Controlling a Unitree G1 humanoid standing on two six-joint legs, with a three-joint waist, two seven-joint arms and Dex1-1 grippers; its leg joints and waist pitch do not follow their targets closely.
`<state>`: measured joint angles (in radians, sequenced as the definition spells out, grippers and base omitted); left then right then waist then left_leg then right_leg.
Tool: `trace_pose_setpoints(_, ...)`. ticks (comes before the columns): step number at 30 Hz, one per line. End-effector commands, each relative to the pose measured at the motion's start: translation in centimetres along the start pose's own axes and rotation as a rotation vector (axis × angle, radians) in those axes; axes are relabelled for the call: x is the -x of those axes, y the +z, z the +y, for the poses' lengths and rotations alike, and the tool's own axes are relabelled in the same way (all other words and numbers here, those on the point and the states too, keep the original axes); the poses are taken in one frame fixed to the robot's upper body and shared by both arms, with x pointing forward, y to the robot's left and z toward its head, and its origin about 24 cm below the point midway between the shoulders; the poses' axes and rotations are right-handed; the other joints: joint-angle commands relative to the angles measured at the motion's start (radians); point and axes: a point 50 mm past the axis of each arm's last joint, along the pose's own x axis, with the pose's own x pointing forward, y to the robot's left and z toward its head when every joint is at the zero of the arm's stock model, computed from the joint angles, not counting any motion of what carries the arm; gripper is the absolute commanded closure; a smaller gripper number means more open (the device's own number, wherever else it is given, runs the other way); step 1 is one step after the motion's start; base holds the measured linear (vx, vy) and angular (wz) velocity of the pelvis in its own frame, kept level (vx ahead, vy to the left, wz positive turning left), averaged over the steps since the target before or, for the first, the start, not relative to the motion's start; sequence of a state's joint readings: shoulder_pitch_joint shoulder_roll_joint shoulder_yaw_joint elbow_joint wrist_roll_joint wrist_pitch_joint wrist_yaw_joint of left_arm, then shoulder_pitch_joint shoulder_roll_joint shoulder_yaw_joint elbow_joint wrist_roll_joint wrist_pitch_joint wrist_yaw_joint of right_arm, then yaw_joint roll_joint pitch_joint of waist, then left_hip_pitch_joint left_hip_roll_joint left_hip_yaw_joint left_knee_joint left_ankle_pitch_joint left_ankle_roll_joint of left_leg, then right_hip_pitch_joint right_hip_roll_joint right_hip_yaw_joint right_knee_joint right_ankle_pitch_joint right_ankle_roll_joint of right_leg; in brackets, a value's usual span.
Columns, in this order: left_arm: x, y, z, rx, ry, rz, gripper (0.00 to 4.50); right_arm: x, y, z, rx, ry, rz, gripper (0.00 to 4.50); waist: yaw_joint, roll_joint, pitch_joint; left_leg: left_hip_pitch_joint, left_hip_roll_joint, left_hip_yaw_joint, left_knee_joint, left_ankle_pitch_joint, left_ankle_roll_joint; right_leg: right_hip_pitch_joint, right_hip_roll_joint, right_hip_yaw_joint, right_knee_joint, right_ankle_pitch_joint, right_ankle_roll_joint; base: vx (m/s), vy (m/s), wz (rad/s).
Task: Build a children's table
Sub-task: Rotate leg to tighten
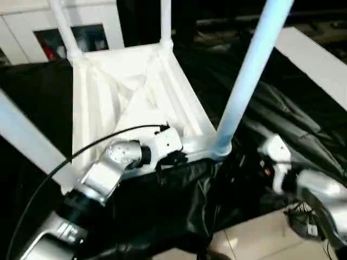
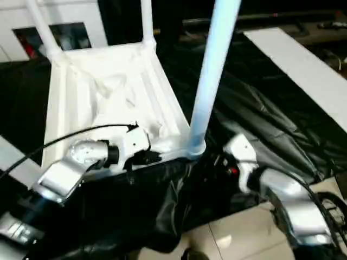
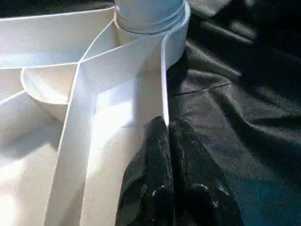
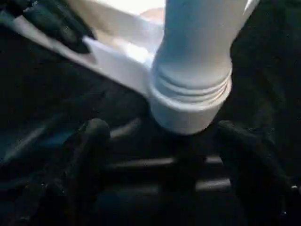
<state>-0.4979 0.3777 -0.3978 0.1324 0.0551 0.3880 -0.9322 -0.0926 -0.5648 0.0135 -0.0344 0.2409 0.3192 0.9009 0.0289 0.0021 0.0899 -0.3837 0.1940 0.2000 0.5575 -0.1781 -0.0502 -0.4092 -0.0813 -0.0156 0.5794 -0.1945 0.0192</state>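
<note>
At the tabletop's (image 1: 135, 86) near rim, the left gripper (image 3: 168, 129) was pressed together astride the edge, while the right gripper (image 4: 162, 141) was spread beside the corner leg (image 1: 244, 81).

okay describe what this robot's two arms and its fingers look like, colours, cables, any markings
Both forearms are silver metal cylinders with white wrist housings. A thin black cable arcs to the left gripper's wrist; a small red mark sits near the right gripper's wrist. The left fingers are glossy black, tapered; the right fingers are black with rounded tips.

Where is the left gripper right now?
The left gripper sits closed on the upturned tabletop's near edge rim, just left of the near-right leg in the head views.
</note>
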Motion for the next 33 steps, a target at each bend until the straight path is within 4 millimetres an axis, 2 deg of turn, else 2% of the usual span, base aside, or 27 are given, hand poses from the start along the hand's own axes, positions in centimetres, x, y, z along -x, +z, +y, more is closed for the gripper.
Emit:
trace_pose_setpoints(1, 0.2, -1.6, -1.3, 0.048, -0.029, 0.091, 4.5, 1.1, 0.7, -0.1, 0.031, 0.012, -0.022, 0.68, 0.004, -0.004, -0.055, 0.017, 0.036, -0.01, -0.046, -0.086, 0.134, 0.055, -0.042, 0.023, -0.04, 0.063, -0.302, 0.0, 0.0, 0.0)
trace_pose_setpoints(2, 0.5, -1.4, -1.7, 0.05, -0.03, 0.092, 4.5, 1.6, 0.8, -0.1, 0.033, 0.006, -0.021, 0.68, 0.004, -0.003, -0.056, 0.018, 0.041, -0.011, -0.048, -0.094, 0.127, 0.057, -0.044, 0.023, -0.042, 0.044, -0.303, 0.0, 0.0, 0.0)
trace_pose_setpoints(5, 0.9, -1.1, -2.3, 0.046, -0.036, 0.093, 4.5, 2.1, 0.8, -0.2, 0.035, -0.005, -0.02, 0.68, 0.004, 0.0, -0.056, 0.022, 0.039, -0.011, -0.049, -0.109, 0.115, 0.053, -0.04, 0.022, -0.045, 0.002, -0.304, 0.0, 0.0, 0.0)
trace_pose_setpoints(9, 1.4, -0.8, -3.1, 0.069, -0.016, 0.086, 4.5, 2.4, 0.7, -0.1, 0.031, -0.004, -0.024, 0.68, 0.004, 0.003, -0.061, 0.022, 0.037, -0.011, -0.044, -0.103, 0.108, 0.054, -0.038, 0.022, -0.042, 0.025, -0.306, 0.0, 0.0, 0.0)
trace_pose_setpoints(10, 1.4, -0.8, -3.1, 0.073, -0.014, 0.085, 4.23, 2.4, 0.7, -0.1, 0.031, -0.003, -0.024, 0.65, 0.005, 0.003, -0.06, 0.021, 0.037, -0.011, -0.044, -0.102, 0.11, 0.054, -0.038, 0.022, -0.042, 0.027, -0.306, 0.0, 0.0, 0.0)
trace_pose_setpoints(12, 1.5, -0.8, -3.2, 0.111, 0.0, 0.075, 3.95, 2.6, 0.6, 0.2, 0.027, 0.006, -0.029, 0.64, 0.006, 0.004, -0.061, 0.021, 0.035, -0.01, -0.042, -0.107, 0.111, 0.054, -0.037, 0.022, -0.043, 0.022, -0.305, 0.0, 0.0, 0.0)
trace_pose_setpoints(13, 1.5, -0.7, -3.3, 0.128, -0.001, 0.067, 3.95, 2.6, 0.6, 0.3, 0.027, 0.01, -0.03, 0.64, 0.006, 0.006, -0.061, 0.021, 0.034, -0.01, -0.042, -0.111, 0.109, 0.053, -0.037, 0.023, -0.042, 0.019, -0.305, 0.0, 0.0, 0.0)
trace_pose_setpoints(14, 1.5, -0.5, -3.4, 0.145, 0.0, 0.059, 3.89, 2.7, 0.6, 0.4, 0.026, 0.012, -0.03, 0.64, 0.005, 0.003, -0.059, 0.019, 0.033, -0.01, -0.042, -0.12, 0.108, 0.054, -0.036, 0.023, -0.043, 0.004, -0.3, 0.0, 0.0, 0.0)
trace_pose_setpoints(15, 1.7, -0.2, -3.5, 0.149, -0.005, 0.036, 3.89, 2.8, 0.5, 0.5, 0.025, 0.012, -0.024, 0.64, 0.007, 0.01, -0.059, 0.02, 0.033, -0.012, -0.042, -0.126, 0.105, 0.053, -0.038, 0.023, -0.045, -0.012, -0.298, 0.0, 0.0, 0.0)
trace_pose_setpoints(16, 1.8, -0.2, -3.5, 0.147, -0.004, 0.035, 3.6, 2.8, 0.5, 0.6, 0.024, 0.011, -0.023, 0.64, 0.006, 0.008, -0.059, 0.02, 0.033, -0.011, -0.042, -0.131, 0.104, 0.052, -0.036, 0.023, -0.047, -0.019, -0.297, 0.0, 0.0, 0.0)
trace_pose_setpoints(19, 2.0, 0.2, -3.3, 0.136, 0.018, 0.012, 3.5, 3.0, 0.5, 0.7, 0.024, 0.007, -0.024, 0.64, 0.005, 0.008, -0.055, 0.019, 0.032, -0.012, -0.043, -0.15, 0.098, 0.052, -0.036, 0.022, -0.05, -0.05, -0.286, 0.0, 0.0, 0.0)
trace_pose_setpoints(20, 2.1, 0.6, -3.2, 0.132, 0.035, -0.011, 3.5, 3.2, 0.6, 0.8, 0.022, 0.002, -0.027, 0.64, 0.006, 0.018, -0.051, 0.018, 0.032, -0.014, -0.045, -0.153, 0.097, 0.05, -0.037, 0.023, -0.051, -0.061, -0.282, 0.0, 0.0, 0.0)
trace_pose_setpoints(22, 2.6, 1.5, -3.0, 0.135, 0.059, -0.083, 3.5, 3.4, 0.7, 1.0, 0.017, -0.016, -0.035, 0.64, 0.005, 0.014, -0.05, 0.018, 0.033, -0.013, -0.044, -0.157, 0.096, 0.051, -0.037, 0.023, -0.054, -0.066, -0.282, 0.0, 0.0, 0.0)
trace_pose_setpoints(23, 3.2, 2.6, -3.0, 0.161, 0.076, -0.179, 3.5, 3.6, 0.8, 1.3, -0.003, -0.04, -0.041, 0.64, 0.005, 0.021, -0.048, 0.017, 0.031, -0.014, -0.044, -0.152, 0.095, 0.051, -0.037, 0.023, -0.051, -0.068, -0.283, 0.0, 0.0, 0.0)
trace_pose_setpoints(24, 3.3, 2.9, -3.0, 0.172, 0.089, -0.207, 3.5, 3.6, 0.8, 1.4, -0.011, -0.043, -0.043, 0.64, 0.004, 0.017, -0.047, 0.016, 0.033, -0.013, -0.044, -0.149, 0.099, 0.05, -0.036, 0.023, -0.054, -0.065, -0.283, 0.0, 0.0, 0.0)
trace_pose_setpoints(26, 3.9, 3.4, -2.8, 0.222, 0.201, -0.307, 3.5, 3.8, 1.1, 1.9, -0.035, -0.074, -0.072, 0.64, 0.003, 0.016, -0.049, 0.014, 0.033, -0.013, -0.042, -0.142, 0.106, 0.053, -0.036, 0.022, -0.052, -0.049, -0.287, 0.0, 0.0, 0.0)
trace_pose_setpoints(28, 4.0, 3.4, -2.7, 0.26, 0.267, -0.335, 3.5, 3.8, 1.1, 2.0, -0.06, -0.109, -0.094, 0.64, 0.002, 0.016, -0.049, 0.012, 0.03, -0.013, -0.041, -0.146, 0.111, 0.051, -0.034, 0.02, -0.054, -0.071, -0.273, 0.0, 0.0, 0.0)
trace_pose_setpoints(30, 4.4, 2.8, -3.3, 0.32, 0.368, -0.407, 3.5, 3.3, 0.9, 2.0, -0.127, -0.251, -0.169, 0.64, -0.004, 0.015, -0.052, 0.009, 0.03, -0.014, -0.041, -0.155, 0.109, 0.051, -0.035, 0.018, -0.059, -0.106, -0.257, 0.0, 0.0, 0.0)
trace_pose_setpoints(31, 4.3, 2.5, -3.6, 0.343, 0.372, -0.405, 3.5, 3.1, 0.8, 2.1, -0.142, -0.29, -0.179, 0.64, -0.009, 0.01, -0.056, 0.007, 0.028, -0.013, -0.041, -0.164, 0.103, 0.05, -0.035, 0.017, -0.063, -0.142, -0.242, 0.0, 0.0, 0.0)
trace_pose_setpoints(33, 4.1, 1.9, -4.0, 0.35, 0.385, -0.382, 3.5, 2.7, 0.6, 2.3, -0.17, -0.325, -0.194, 0.64, -0.008, 0.012, -0.058, 0.013, 0.029, -0.015, -0.043, -0.166, 0.09, 0.044, -0.031, 0.019, -0.064, -0.174, -0.213, 0.0, 0.0, 0.0)
